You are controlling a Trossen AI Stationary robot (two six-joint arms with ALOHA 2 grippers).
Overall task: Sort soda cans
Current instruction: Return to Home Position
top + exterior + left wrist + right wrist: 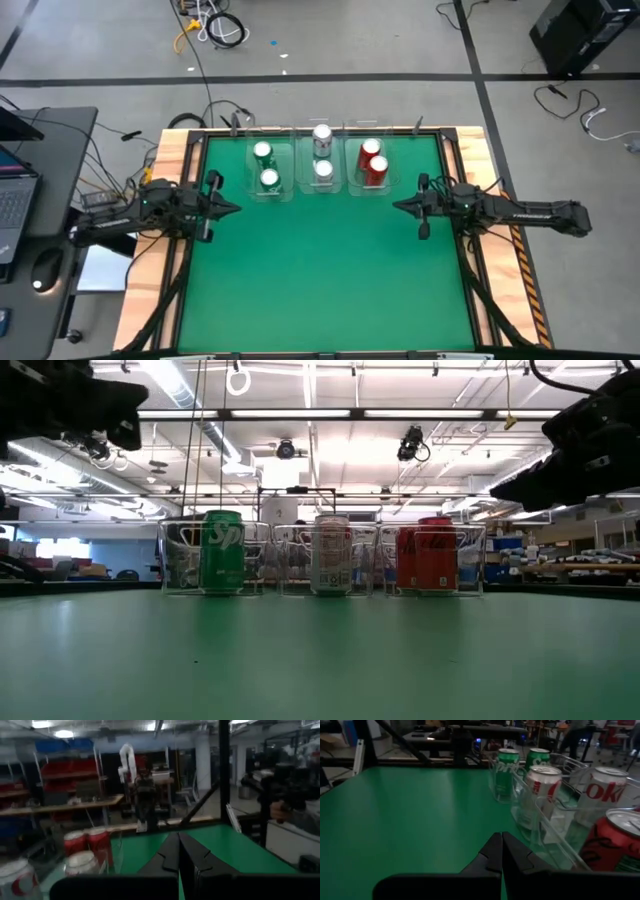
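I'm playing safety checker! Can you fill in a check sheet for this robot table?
Surface: green table, flat.
Job's things: two green cans, two silver cans and two red cans, upright, one colour in each of three clear trays at the far edge.
Clutter: nothing seen.
Tools: left tool and right tool shut, empty, at opposite sides.
Cables: loose cables on the floor beyond.
Surroundings: desk with laptop at left.

Six soda cans [322,168] in all, namely two green cans [262,152], two silver cans [322,134] and two red cans [371,148], with three clear trays [288,165], one green worktop [320,270] and two dark arms [130,212]
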